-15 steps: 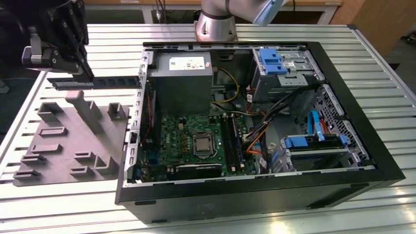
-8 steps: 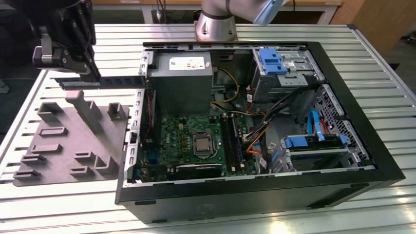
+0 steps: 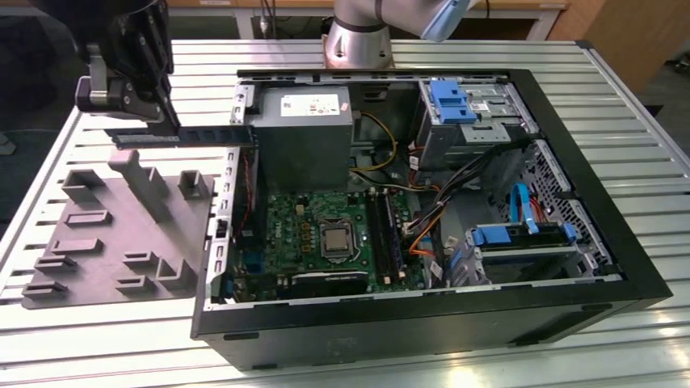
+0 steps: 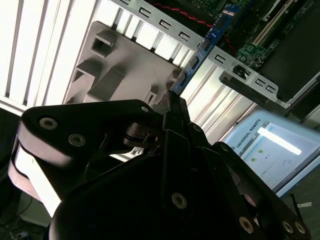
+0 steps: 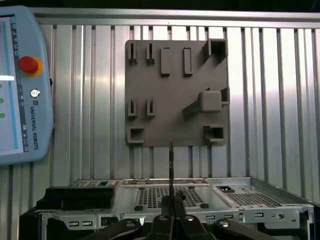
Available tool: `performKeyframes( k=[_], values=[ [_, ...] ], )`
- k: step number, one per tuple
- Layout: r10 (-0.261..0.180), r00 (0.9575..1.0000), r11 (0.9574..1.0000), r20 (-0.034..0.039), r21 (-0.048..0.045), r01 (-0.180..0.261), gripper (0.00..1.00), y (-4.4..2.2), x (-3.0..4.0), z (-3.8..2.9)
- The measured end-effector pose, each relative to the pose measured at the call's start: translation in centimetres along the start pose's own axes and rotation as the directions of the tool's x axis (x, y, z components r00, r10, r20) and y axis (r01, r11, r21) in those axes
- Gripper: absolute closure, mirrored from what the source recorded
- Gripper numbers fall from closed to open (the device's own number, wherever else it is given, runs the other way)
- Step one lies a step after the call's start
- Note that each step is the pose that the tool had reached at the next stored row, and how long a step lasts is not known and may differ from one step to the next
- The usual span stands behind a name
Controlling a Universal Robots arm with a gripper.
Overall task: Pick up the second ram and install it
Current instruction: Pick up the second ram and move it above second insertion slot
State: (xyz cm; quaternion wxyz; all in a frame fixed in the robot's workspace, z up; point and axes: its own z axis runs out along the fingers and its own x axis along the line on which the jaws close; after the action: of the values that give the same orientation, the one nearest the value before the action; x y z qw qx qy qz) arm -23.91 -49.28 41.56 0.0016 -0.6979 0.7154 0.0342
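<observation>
Gripper (image 3: 161,121) sits outside the computer case (image 3: 431,323), off the case wall on the exterior view's left. It is level with the end of the case that holds the grey power-supply box (image 3: 305,129). We note the jaws drawn in narrow and clamped on the second ram (image 3: 205,135). The stick lies level in the air, its long axis pointing at the case. One end reaches up to the case wall by the power-supply box; we cannot judge whether it touches.

In the second wrist view the black fingers (image 4: 175,112) pinch the bluish board (image 4: 205,45), and the free length runs out past them toward the case's slotted rim (image 4: 250,82). In the first wrist view we see the stick (image 5: 171,165) edge-on, a thin dark line rising from the gripper (image 5: 171,202), close to the case frame (image 5: 235,197).

A grey fixture plate (image 3: 119,242) with raised blocks lies flat on the slatted table (image 3: 108,356), just beside the case on the gripper's side. The ram hangs over the plate's end nearest the power-supply box.

Inside the case:
- green motherboard (image 3: 307,218)
- processor socket (image 3: 336,241) at the board's middle
- long black memory slots (image 3: 383,230) beside the socket, on the side away from the gripper
- blue drive brackets (image 3: 451,101) along the far wall

A control pendant (image 5: 20,85) with a red button (image 5: 28,64) lies outside the case.
</observation>
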Motion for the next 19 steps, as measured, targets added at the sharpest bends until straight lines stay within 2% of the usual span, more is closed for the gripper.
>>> performKeyframes(
  k=[19],
  values=[
    [0.0, 1.0, 1.0, 0.0, 0.0, 0.0, 0.89, -2.9, -0.07, -0.13]
  ],
)
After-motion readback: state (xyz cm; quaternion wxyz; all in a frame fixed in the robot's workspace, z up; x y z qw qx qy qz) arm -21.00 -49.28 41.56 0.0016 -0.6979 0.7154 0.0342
